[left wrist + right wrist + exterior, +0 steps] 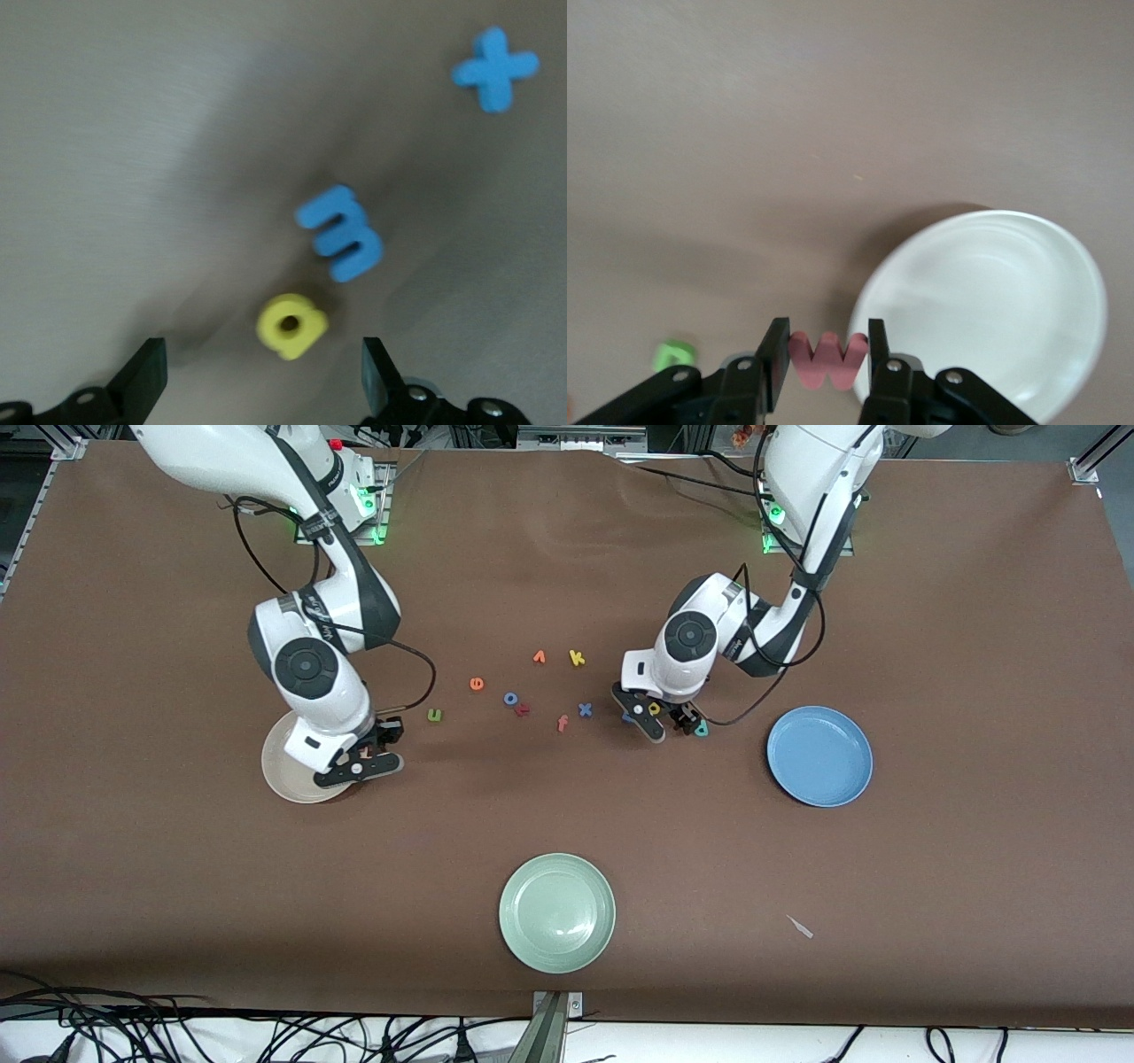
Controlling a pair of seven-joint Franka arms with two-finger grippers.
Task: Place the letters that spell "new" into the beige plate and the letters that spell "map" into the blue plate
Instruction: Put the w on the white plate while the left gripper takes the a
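The right gripper [824,354] is squeezing the salmon-pink foam w [827,359] just beside the round cream-beige plate [1028,292], at the rim's nine o'clock edge; dropped now, it may be missing. The left gripper [264,381] is hanging wide open over the yellow foam a [291,326].

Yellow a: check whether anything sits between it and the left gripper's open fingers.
Nothing visible does. The left gripper hangs open over the yellow a, which lies alone on bare table between the fingers. The blue m lies just past it, apart from it and outside the fingers' gap.
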